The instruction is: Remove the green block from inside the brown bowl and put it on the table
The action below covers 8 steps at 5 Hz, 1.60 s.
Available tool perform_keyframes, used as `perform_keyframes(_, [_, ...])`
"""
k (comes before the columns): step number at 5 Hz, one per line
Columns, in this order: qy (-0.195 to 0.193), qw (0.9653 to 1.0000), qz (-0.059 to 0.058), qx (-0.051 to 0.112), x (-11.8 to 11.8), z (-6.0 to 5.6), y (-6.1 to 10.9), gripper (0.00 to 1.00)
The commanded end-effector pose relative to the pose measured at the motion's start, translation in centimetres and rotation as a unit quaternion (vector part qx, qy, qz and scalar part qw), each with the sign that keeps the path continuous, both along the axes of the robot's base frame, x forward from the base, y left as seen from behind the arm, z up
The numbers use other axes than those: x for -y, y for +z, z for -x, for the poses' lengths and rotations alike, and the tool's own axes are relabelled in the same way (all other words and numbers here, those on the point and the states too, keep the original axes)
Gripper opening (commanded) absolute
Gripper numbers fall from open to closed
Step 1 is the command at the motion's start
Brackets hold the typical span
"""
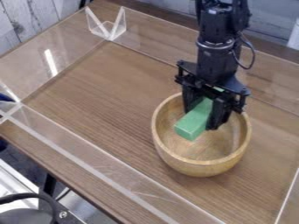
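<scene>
The green block hangs tilted over the brown bowl, its upper end pinched between the black fingers of my gripper. The gripper points straight down and is shut on the block. The block's lower end is about level with the bowl's rim, above the left half of the bowl. The bowl rests on the wood-grain table at the right side. The fingertips themselves are partly hidden by the block.
Clear acrylic walls edge the tabletop along the front and left. A clear V-shaped acrylic piece stands at the back left. Black cables hang at the lower left corner, outside the wall.
</scene>
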<state>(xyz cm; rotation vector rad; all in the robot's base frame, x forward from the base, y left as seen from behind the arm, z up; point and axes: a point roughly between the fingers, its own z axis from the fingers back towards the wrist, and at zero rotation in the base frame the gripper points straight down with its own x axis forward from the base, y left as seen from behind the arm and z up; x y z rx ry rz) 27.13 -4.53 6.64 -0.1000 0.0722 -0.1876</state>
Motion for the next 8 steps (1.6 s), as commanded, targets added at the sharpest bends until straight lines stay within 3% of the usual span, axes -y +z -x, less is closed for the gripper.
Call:
perform_keyframes(1, [0.003, 0.9989, 0.006, 0.047, -0.3, -1.4, 2.5, 0.0])
perform_keyframes(7, [0.015, 0.9986, 0.0, 0.05, -2.0, -2.7, 1.9, 0.0])
perform_keyframes(8, [0.028, 0.9982, -0.004, 0.052, -3.3, -1.9, 2.5, 0.0])
